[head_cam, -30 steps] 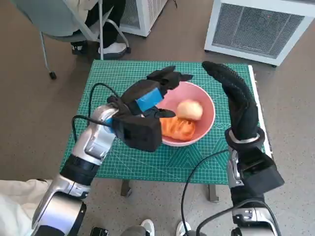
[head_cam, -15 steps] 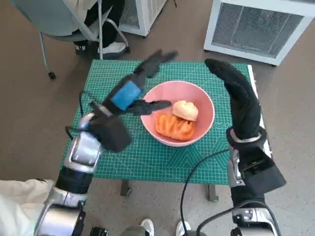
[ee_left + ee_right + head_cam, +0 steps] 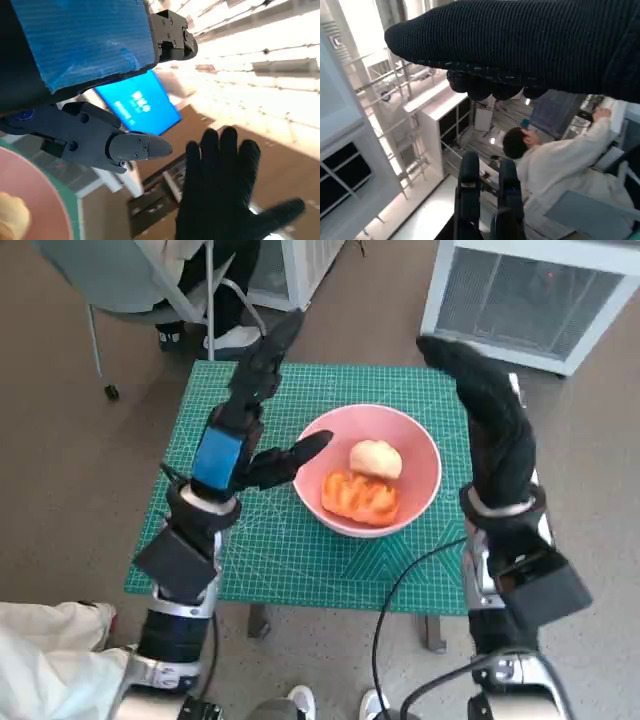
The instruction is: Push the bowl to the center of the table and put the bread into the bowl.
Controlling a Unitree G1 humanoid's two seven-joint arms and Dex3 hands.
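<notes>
A pink bowl (image 3: 415,440) sits near the middle of the green cutting mat (image 3: 300,560) on the table. Inside it lie a pale round bread roll (image 3: 375,458) and an orange piece of bread (image 3: 360,497). My left hand (image 3: 240,435) is raised left of the bowl, fingers spread and holding nothing. My right hand (image 3: 490,420) stands upright to the right of the bowl, fingers straight, empty. In the left wrist view the left hand's blue tape (image 3: 80,40) and fingers (image 3: 135,146) show, with the bowl's rim (image 3: 40,192), the roll (image 3: 11,215) and the gloved right hand (image 3: 225,195).
A grey chair (image 3: 130,280) with a seated person's legs and white shoe (image 3: 232,338) stands beyond the table's far left corner. A white unit (image 3: 540,295) stands at the far right. A person in white (image 3: 560,175) shows in the right wrist view.
My left hand has lifted away from the bowl to the left and risen with fingers spread. The roll and orange bread stay in the bowl. The right hand has barely moved.
</notes>
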